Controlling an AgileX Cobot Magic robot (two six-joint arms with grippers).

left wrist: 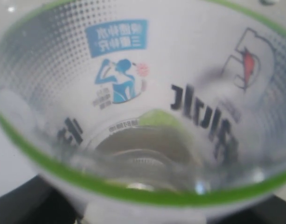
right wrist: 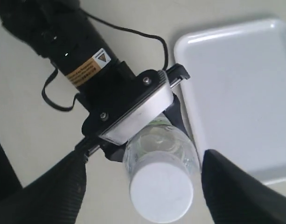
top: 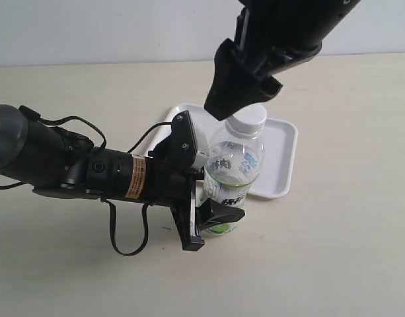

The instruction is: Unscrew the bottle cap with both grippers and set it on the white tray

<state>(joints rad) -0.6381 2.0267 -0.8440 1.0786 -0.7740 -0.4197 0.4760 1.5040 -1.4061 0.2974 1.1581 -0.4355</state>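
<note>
Right gripper (top: 245, 100), a black arm end with black jaws, hangs over the small round white plastic bottle cap (right wrist: 161, 192) with its jaws spread wide; in the right wrist view the cap lies between the two black fingers (right wrist: 54, 191), with bare gaps on both sides, touching neither; the cap sits screwed on the neck of the clear plastic bottle (top: 234, 165) with the white-and-green label, which is held tilted under this gripper. Left gripper (top: 212, 188), the end of the thick black cylinder with a yellow label band and looping cables, reaches in from the side and is clamped on the bottle's lower body, one jaw pressed on near the green circle at the base; the cap stands well above these jaws; its wrist view is filled by the blurred label with blue characters. Flat rectangular white tray (top: 285, 142) with rounded corners lies on the pale table (top: 334, 251), beyond the bottle from the left gripper and lower than the right gripper, off to one side; the bottle's base is just beside the tray's rim.
</note>
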